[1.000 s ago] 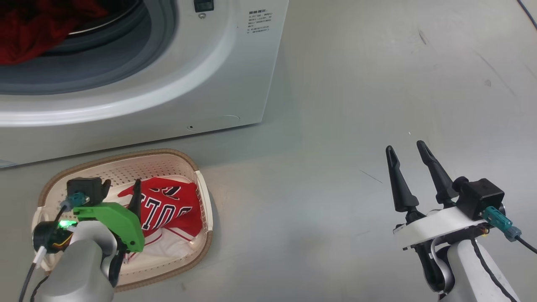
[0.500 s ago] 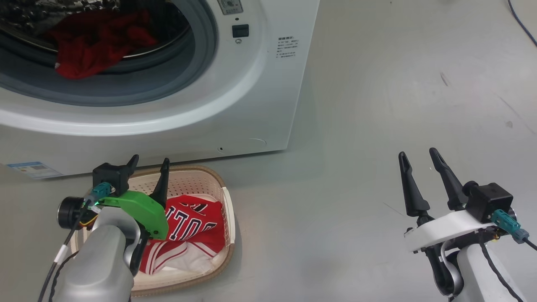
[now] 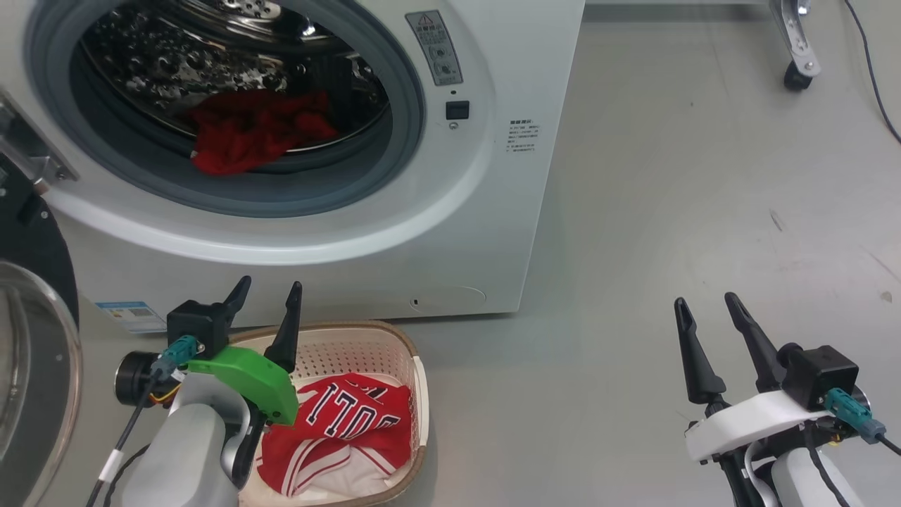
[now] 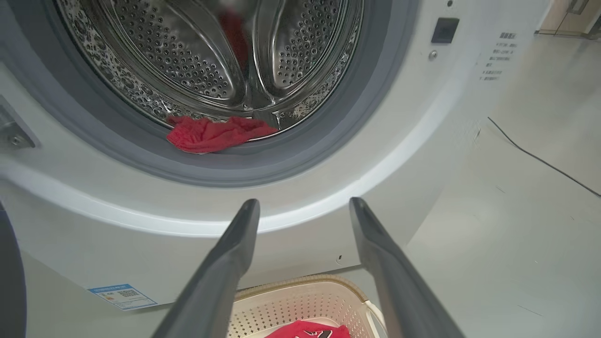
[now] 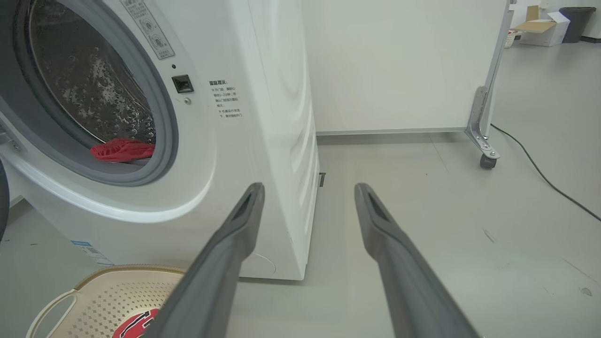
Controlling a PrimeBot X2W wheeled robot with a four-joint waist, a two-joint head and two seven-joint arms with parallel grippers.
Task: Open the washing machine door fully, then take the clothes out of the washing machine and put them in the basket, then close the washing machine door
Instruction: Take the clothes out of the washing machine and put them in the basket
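Two garments are showing. Where is each one lying? – A

The plain red garment (image 3: 246, 134) is lying at the near lip of the steel drum, inside the washing machine (image 3: 493, 211). The red-and-white jersey (image 3: 352, 415) is lying crumpled in the basket (image 3: 352, 352), with its lettering facing up. The basket is standing on the floor (image 3: 669, 176), just in front of the machine about midway along its front. – B

And the washing machine door (image 3: 35, 352), how is it standing? – A

It is standing open at the far left. Its black rim and its glass bowl are showing only in part, because the edge of the head view is cutting them. – B

What are the arms doing? – A

The left end effector (image 3: 269, 285) is hovering over the far left part of the basket. Its two dark fingers are standing wide apart and empty, and they are pointing at the white front under the round opening. The right end effector (image 3: 704, 299) is hovering over bare floor, well to the right of the machine, and its fingers are also standing apart and empty. – B

Is something else showing? – A

A small blue label (image 3: 130, 315) is sitting low on the left of the machine's front, and a caster wheel (image 3: 795, 76) is resting on the floor at the far right. – B
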